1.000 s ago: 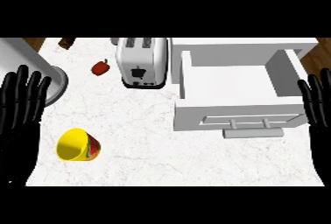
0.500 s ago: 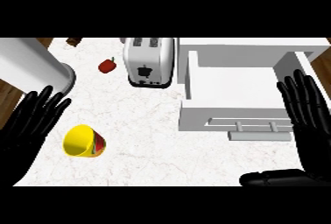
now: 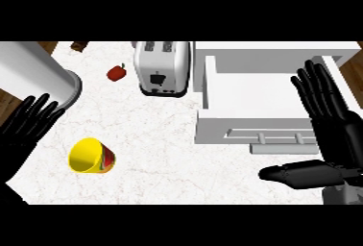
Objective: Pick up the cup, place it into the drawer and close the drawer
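My right hand (image 3: 332,125) is spread flat over the open white drawer (image 3: 248,91), fingers straight, thumb extended, holding nothing. My left hand (image 3: 28,122) is likewise open and empty. The yellow cup (image 3: 90,155) stands upright on the white marble counter (image 3: 177,168), near my left hand.

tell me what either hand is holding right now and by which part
Nothing is held. Left hand and right hand are open; the cup stands untouched.
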`<state>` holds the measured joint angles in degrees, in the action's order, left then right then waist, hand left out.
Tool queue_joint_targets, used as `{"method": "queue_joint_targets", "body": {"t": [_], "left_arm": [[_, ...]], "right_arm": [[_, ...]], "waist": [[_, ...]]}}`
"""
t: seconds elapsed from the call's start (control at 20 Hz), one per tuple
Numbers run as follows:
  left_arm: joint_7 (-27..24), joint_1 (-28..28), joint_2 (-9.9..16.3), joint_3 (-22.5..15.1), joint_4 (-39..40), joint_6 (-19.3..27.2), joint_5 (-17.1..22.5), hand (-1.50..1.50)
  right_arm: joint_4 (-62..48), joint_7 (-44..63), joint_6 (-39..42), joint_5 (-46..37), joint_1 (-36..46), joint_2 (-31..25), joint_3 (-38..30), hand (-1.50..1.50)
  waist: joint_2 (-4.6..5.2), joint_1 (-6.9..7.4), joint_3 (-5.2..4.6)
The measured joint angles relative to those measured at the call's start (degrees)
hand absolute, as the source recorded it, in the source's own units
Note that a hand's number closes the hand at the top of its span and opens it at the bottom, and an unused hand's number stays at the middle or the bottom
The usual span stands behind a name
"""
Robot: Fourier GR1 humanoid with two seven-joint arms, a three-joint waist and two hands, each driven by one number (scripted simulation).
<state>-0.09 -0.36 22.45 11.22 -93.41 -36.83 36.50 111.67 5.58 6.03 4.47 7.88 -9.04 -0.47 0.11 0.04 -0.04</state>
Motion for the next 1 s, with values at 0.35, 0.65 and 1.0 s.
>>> {"method": "queue_joint_targets", "body": {"t": [0.35,0.65,1.0], "left_arm": [[-8.48,-3.96,0.21,2.36,16.26,-6.50,-9.74,-1.50],[-17.72,-7.04,-0.74,2.53,28.13,-5.90,-21.15,-1.50],[-29.96,-11.98,0.02,1.13,45.77,-1.53,-32.39,-1.50]], "right_arm": [[-2.97,-1.84,1.43,0.41,2.62,-0.44,-1.67,-1.50],[-4.57,-1.79,1.63,0.33,4.58,-0.69,-2.95,-1.50],[-5.06,-1.66,1.71,0.17,5.56,-0.28,-3.18,-1.50]], "waist": [[0.01,-0.21,-0.01],[-0.01,-0.26,-0.01],[0.04,-0.53,-0.03]]}}
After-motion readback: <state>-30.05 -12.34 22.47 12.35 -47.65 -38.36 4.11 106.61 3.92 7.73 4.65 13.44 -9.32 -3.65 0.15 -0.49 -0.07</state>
